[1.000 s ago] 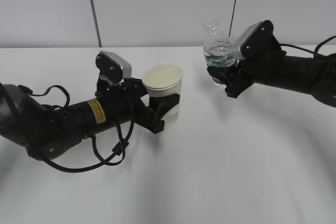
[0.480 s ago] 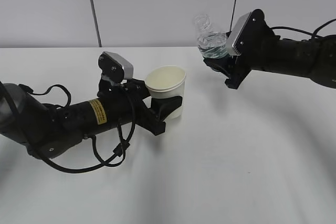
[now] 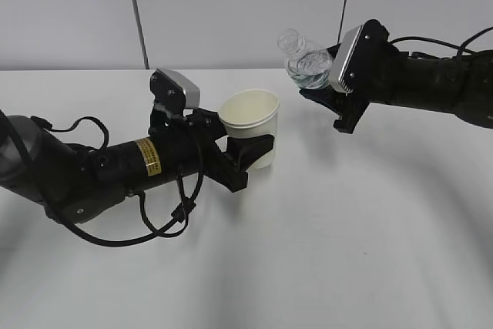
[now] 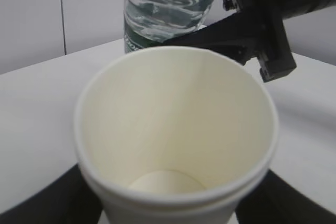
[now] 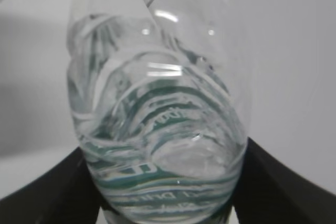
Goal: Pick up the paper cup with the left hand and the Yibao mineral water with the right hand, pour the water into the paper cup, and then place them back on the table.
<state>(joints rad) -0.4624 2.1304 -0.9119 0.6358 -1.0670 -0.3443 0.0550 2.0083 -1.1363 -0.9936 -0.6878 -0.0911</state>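
- The left hand (image 3: 250, 152), black with a grey top plate and a yellow sticker on its arm, holds the paper cup (image 3: 251, 125) between its two dark fingers, which press on the lower wall of the cup.
- The paper cup is cream-white, smooth and matte, narrower at the bottom, with a thin rolled rim. It sits upright in the left hand, above the bench (image 3: 331, 229).
- In the left wrist view, the inside of the paper cup (image 4: 176, 145) looks dry, with a pale round bottom.
- The right hand (image 3: 327, 96), black with a grey plate, is closed around the lower part of the Yibao mineral water (image 3: 304, 59).
- The Yibao mineral water is a clear plastic bottle with ribbed shoulders and an open mouth without cap. It is tilted, the mouth pointing up and toward the left hand.
- The mouth of the bottle is higher than the cup rim and a little apart from it, not touching.
- In the right wrist view, the bottle (image 5: 157, 129) shows water inside and a dark green label with white print, bent by the curved plastic.
- The bench is white, flat and plain.
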